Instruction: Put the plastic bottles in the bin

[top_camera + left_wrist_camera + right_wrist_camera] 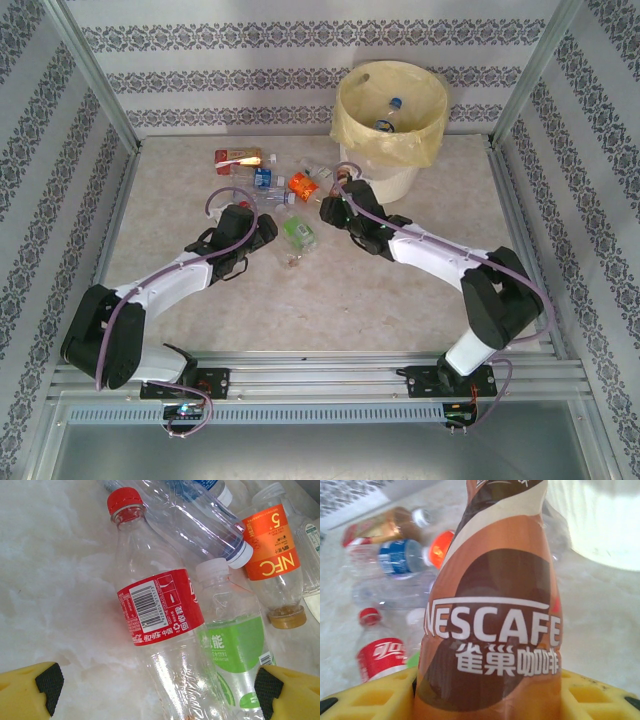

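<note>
Fig.: L tool (158, 686), jaws spread, over red-label bottle (157, 610) & green-label bottle (235, 650) among plastic bottles (270, 180) heaped at 11 o'clock of worktop (330, 300) centre; R tool (487, 692) pinching brown Nescafé bottle (492, 630); bin (350, 125) at 1 o'clock, w/ bottles inside.

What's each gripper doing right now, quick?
Left gripper: open, holding nothing, over the red-label bottle.
Right gripper: closed on the brown Nescafe bottle.
</note>
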Robot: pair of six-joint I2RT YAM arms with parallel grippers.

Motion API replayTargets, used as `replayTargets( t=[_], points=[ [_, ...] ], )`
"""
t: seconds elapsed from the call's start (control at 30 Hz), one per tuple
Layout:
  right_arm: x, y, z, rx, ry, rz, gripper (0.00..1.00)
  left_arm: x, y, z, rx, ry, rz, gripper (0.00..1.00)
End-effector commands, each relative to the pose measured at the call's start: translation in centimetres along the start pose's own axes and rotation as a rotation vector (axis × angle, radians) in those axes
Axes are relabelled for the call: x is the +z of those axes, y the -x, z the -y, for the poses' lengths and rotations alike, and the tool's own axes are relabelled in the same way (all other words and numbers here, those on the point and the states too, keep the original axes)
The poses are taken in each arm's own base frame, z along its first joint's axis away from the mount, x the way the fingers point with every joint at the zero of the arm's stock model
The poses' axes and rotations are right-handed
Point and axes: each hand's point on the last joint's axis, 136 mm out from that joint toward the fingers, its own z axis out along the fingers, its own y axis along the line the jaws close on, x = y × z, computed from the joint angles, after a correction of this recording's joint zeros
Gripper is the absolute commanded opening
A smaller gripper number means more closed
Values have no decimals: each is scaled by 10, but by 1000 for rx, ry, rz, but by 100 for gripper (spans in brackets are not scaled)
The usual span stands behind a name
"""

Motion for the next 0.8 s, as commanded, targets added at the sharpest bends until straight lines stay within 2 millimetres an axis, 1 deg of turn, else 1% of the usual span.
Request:
replayTargets(
  t=[0.0, 0.2, 0.3, 0.37, 0.43, 0.63, 0.7, 0.77],
  points=[
    [-17, 17, -31, -104, 133, 50, 46, 0, 6, 5, -5, -5, 0, 99],
    [-45, 44, -67, -207, 272, 118, 46, 4, 6, 12, -3, -22, -16, 99],
    [-63, 59, -88, -264, 355, 153, 46, 6, 6, 16, 1, -32, -23, 99],
    [-76, 71, -101, -298, 403, 181, 46, 8, 5, 18, 3, -38, -30, 99],
    [-85, 84, -109, -312, 431, 210, 46, 10, 5, 20, 2, -45, -34, 99],
    [-106, 133, -120, -333, 466, 312, 46, 13, 5, 31, 12, -80, -43, 99],
    [-110, 149, -119, -344, 465, 338, 46, 15, 5, 30, 12, -76, -45, 99],
    [-111, 167, -113, -354, 430, 363, 46, 15, 5, 30, 12, -70, -47, 99]
  ],
)
